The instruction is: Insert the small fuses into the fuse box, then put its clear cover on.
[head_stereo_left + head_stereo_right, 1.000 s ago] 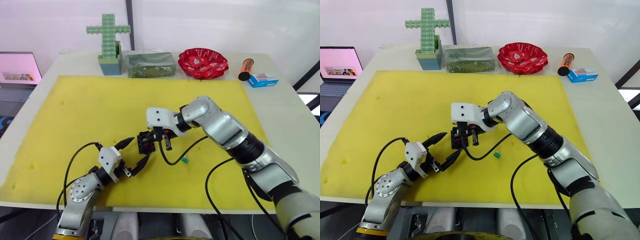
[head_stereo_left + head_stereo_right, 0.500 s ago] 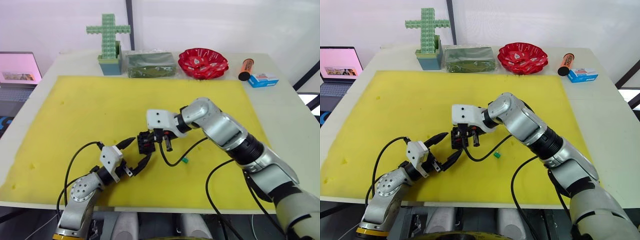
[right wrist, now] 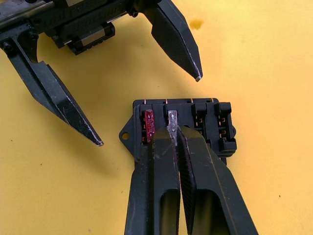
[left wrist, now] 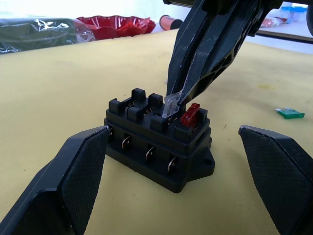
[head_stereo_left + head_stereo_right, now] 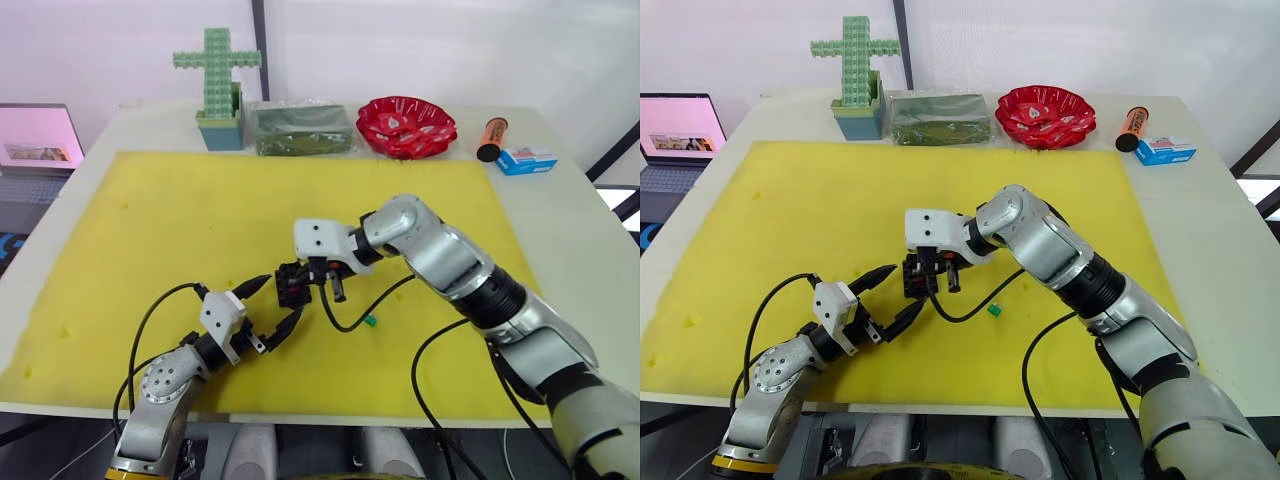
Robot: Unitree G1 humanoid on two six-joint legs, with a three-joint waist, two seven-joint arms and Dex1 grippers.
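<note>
**Right gripper pinching the whitish fuse over the fuse box, left gripper spread beside it**

Starting at my left, I see the left gripper (image 5: 271, 302) low over the yellow foam mat (image 5: 160, 230), its two black fingers spread wide. In the left wrist view those fingers (image 4: 63, 181) stand well apart on either side of the fuse box (image 4: 159, 147) without touching it.

The fuse box sits near the middle of the mat, just ahead of the left gripper's tips. It is a small black block with raised slots on top. The red fuse (image 4: 190, 115) is already seated in a slot at one end of the box.

Next to that, I have the right gripper (image 3: 173, 128) directly above the box, fingers pressed together on the whitish-grey fuse (image 3: 172, 119). The fuse sits at the slot right beside the red one; I cannot tell how deep it is.

Further right, the green fuse (image 5: 369, 321) lies loose on the mat, well apart from the box and near the right arm's black cable (image 5: 345, 310).

Along the far edge of the table (image 5: 570, 200), from left to right, I see a green cross-shaped block figure (image 5: 217, 75), a clear bag of green material (image 5: 300, 128), a red bowl (image 5: 407, 125), an orange tube (image 5: 491, 138) and a blue-and-white carton (image 5: 526, 159).
</note>
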